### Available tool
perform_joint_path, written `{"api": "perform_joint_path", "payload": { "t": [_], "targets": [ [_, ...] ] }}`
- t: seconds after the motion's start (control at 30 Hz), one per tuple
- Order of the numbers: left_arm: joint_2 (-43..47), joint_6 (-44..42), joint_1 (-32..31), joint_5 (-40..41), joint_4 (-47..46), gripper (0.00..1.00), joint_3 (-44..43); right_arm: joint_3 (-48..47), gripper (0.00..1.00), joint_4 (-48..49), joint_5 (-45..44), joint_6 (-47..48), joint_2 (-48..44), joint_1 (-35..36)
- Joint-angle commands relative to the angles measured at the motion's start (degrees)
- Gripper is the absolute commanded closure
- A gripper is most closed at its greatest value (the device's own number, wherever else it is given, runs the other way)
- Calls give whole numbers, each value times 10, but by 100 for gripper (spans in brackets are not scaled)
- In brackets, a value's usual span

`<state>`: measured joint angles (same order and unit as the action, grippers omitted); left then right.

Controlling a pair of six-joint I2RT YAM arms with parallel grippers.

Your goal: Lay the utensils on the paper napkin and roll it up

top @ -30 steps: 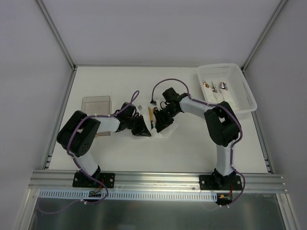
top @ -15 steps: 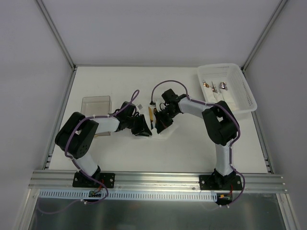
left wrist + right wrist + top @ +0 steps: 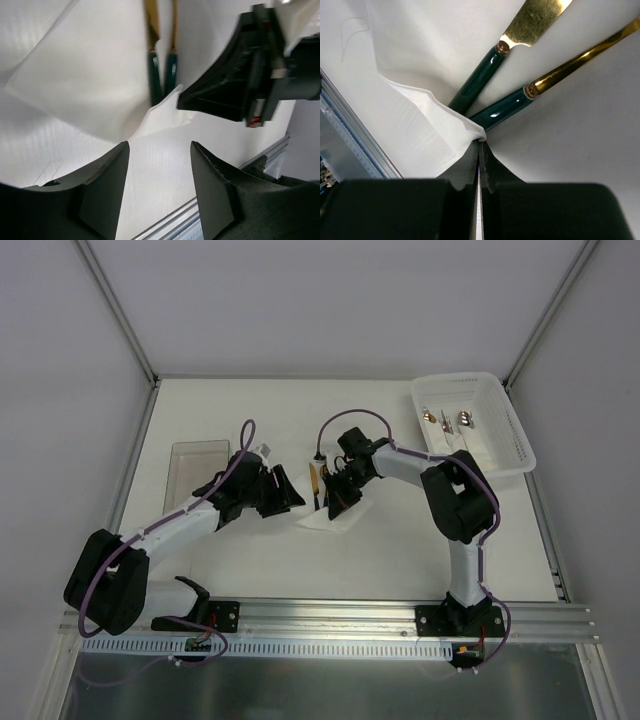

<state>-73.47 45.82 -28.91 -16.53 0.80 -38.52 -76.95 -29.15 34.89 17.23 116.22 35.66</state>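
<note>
Right tool: fingers pressed together, pinching a folded corner of the paper napkin right at the butt ends of two utensils. Both lie on the napkin: a gold-bladed knife and a second gold-shafted piece, its head out of frame. Both handles are dark green, splayed apart toward the heads and nearly meeting under the lifted flap. Left tool: fingers spread, hovering well above the napkin's near side, gripping nothing; the right tool sits just beside it in that view. Risks, as I judge them. One: the pinch is on a thin paper edge, so a pull across the handles could tear it or slip it out. Two: the flap is touching or all but touching the handle ends. Dragging it over could push the pieces farther askew, and a splayed pair rolls into a loose, lumpy bundle or pokes out the side. Three: nothing pins the napkin, so it may slide on the tabletop rather than fold. Four: the tools work close together, so a crossing path risks a knock. Also noted: more cutlery lies in the white basket, well apart; rolling now would leave it out.
</note>
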Motion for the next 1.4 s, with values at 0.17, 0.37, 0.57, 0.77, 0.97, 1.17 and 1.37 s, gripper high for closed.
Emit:
{"api": "perform_joint_path", "payload": {
  "t": [0.17,0.37,0.57,0.77,0.97,1.17,1.37],
  "targets": [
    [29,138,-3,112,46,47,89,7,100,-3,-15,-6,8,1],
    [75,189,-3,175,43,47,131,6,100,-4,-15,-8,13,1],
    [47,197,-3,196,25,48,134,1,100,-8,-16,-8,17,1],
    [19,218,-3,186,-52,48,140,-3,100,-13,-15,-9,19,2],
    [33,248,-3,215,-100,48,161,-11,100,-20,-15,-6,21,2],
    [-3,255,-1,217,-98,50,153,-20,100,-26,-14,-5,26,1],
    [-40,268,0,226,-98,55,141,-24,100,-31,-13,-5,30,1]
  ]
}}
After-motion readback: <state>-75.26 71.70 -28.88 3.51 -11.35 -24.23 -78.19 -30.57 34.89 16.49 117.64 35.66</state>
